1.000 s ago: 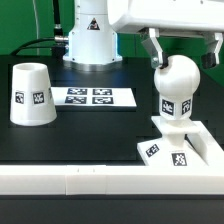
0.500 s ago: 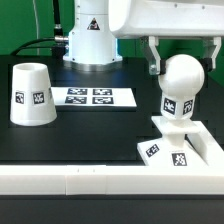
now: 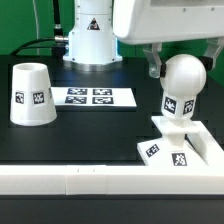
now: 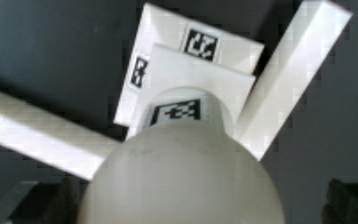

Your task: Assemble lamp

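Note:
The round necked bulb [image 3: 184, 85] stands upright on the low square base [image 3: 180, 152] at the exterior view's right. My gripper [image 3: 185, 62] hangs over the bulb's top with one finger on each side and is open, gripping nothing. In the wrist view the bulb [image 4: 176, 165] fills the middle. The dark fingers [image 4: 43, 205] stand at both sides of it, and the gripper [image 4: 190, 208] straddles it. The base [image 4: 190, 50] lies beyond the bulb. The conical shade [image 3: 30, 95] stands alone at the exterior view's left.
The marker board [image 3: 93, 96] lies flat between the shade and the bulb. The long white rail [image 3: 80, 180] runs along the front and turns up past the base; it also shows in the wrist view [image 4: 291, 80]. The arm's white pedestal [image 3: 90, 40] stands at the back.
The hand has come a little lower and closer over the bulb. The bulb sits slightly further to the exterior view's right. The shade has not moved.

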`<state>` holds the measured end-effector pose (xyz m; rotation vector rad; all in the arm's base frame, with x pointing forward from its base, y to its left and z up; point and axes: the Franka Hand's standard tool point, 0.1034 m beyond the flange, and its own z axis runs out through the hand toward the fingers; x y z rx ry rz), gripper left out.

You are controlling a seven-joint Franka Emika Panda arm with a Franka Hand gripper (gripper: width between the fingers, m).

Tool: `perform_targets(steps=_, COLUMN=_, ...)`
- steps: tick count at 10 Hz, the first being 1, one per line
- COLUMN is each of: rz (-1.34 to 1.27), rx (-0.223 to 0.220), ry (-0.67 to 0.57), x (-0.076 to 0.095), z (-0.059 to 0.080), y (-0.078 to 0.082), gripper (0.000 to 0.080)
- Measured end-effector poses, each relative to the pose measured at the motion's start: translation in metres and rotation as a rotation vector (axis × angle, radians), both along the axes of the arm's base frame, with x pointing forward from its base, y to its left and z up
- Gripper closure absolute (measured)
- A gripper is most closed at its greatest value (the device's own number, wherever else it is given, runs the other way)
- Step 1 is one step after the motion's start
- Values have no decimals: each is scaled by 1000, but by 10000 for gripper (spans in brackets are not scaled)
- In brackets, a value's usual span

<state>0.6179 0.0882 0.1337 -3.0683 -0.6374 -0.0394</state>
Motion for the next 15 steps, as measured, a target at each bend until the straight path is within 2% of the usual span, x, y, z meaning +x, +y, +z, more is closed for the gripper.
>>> perform_targets(steps=5, rz=-10, rx=-1, ry=8, x=-1, z=-10, y=-7, gripper=100)
perform_targets(steps=6, rz=-9, rx=-1, ry=8, x=-1, z=-10, y=-7, gripper=221)
perform_targets(steps=11, rz=-51, rx=1, ry=7, x=-1, z=-10, y=-6, gripper=223)
perform_targets(steps=15, rz=-525, rx=39, ry=-35, x=-4, z=-10, y=-5, gripper=223)
